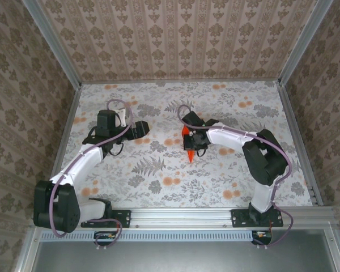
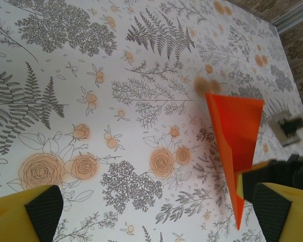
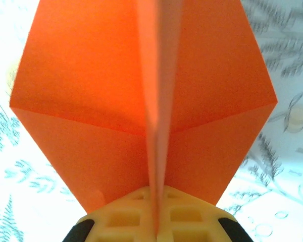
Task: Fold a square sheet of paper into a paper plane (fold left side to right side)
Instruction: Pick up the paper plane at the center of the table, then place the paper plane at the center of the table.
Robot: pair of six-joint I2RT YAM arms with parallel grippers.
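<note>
The square sheet of paper is folded into a bright orange paper plane (image 1: 188,146), a pointed wedge with its tip toward the near edge. My right gripper (image 1: 195,138) is shut on its centre crease. In the right wrist view the plane (image 3: 91,101) spreads both wings above my yellow fingers (image 3: 126,219), and the crease runs down between the closed jaws of the right gripper (image 3: 156,224). My left gripper (image 1: 140,129) stands open to the left of the plane and apart from it. In the left wrist view the plane (image 2: 237,131) hangs at the right, beyond the open left gripper (image 2: 161,222).
The table (image 1: 158,170) carries a floral printed cloth with pale orange flower blotches (image 2: 161,162). Metal rails (image 1: 68,136) and patterned walls (image 1: 175,34) close in the left, right and far sides. A rail (image 1: 181,214) runs along the near edge by the arm bases.
</note>
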